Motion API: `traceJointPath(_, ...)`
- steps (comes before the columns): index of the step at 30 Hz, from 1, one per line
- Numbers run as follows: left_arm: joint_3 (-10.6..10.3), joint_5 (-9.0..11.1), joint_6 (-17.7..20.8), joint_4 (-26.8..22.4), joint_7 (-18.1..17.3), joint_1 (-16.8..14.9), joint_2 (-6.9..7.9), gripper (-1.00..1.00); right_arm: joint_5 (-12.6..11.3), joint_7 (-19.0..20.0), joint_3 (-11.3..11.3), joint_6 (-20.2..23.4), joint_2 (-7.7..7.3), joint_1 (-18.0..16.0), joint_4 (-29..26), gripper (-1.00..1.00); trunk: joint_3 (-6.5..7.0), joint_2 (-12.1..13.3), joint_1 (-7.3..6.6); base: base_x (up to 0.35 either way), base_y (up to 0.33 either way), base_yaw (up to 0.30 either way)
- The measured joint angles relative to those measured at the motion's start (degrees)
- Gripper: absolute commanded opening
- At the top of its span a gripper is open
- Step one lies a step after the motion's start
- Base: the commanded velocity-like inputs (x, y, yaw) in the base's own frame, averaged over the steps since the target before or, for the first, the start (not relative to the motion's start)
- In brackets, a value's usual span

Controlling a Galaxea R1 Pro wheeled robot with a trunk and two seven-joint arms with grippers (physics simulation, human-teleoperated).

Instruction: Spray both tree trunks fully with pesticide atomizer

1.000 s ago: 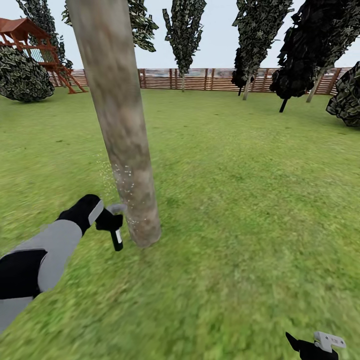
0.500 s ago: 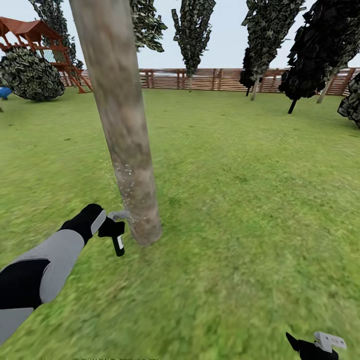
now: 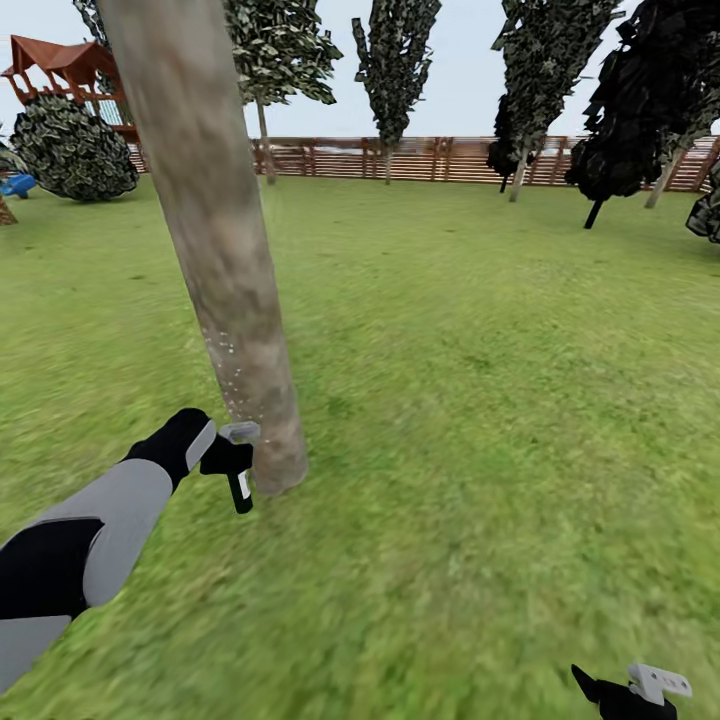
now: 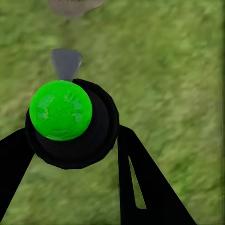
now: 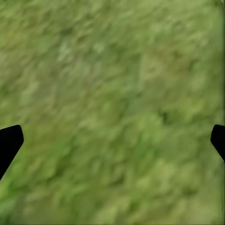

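Note:
A thick mottled grey-brown tree trunk (image 3: 225,270) leans up from the lawn at the left of the head view. Pale pesticide specks (image 3: 224,362) dot its lower part. My left gripper (image 3: 226,459) is shut on the pesticide atomizer (image 3: 238,487), which hangs just left of the trunk's base with its grey trigger head (image 3: 241,432) almost touching the bark. In the left wrist view the bottle's green spot (image 4: 61,110) sits between my black fingers (image 4: 146,187), the grey nozzle (image 4: 65,63) pointing toward the trunk base (image 4: 73,5). My right gripper (image 5: 114,140) stands open over grass, low at the right (image 3: 630,692).
Green lawn (image 3: 480,380) stretches to a brown slatted fence (image 3: 440,158). Several dark trees (image 3: 640,90) stand along it at the right. A red wooden play tower (image 3: 62,68), a round bush (image 3: 75,148) and a blue object (image 3: 18,185) are at the far left.
The whole picture has shifted, so the camera moved; the trunk now sits further left in view. The loose cloud of specks beside the trunk has thinned. The left gripper still holds the atomizer.

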Motion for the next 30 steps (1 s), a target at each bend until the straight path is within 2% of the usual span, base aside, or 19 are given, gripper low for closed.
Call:
traceJointPath(7, 0.0, -0.1, 0.0, 0.0, 0.1, 0.0, 0.0, -1.0, 0.0, 0.0, 0.0, 0.0, 0.0, 0.0, 0.0, 1.0, 0.0, 0.0, 0.0, 0.128, -0.271, 0.205)
traceJointPath(23, 0.0, 0.0, 0.0, 0.1, 0.2, 0.1, 0.0, -1.0, 0.0, 0.0, 0.0, 0.0, 0.0, 0.0, 0.0, 1.0, 0.0, 0.0, 0.0, -0.049, -0.263, 0.004)
traceJointPath(30, 0.0, -0.1, 0.0, 0.1, 0.2, 0.0, 0.0, -1.0, 0.0, 0.0, 0.0, 0.0, 0.0, 0.0, -0.1, 1.0, 0.0, 0.0, 0.0, 0.122, -0.265, 0.222)
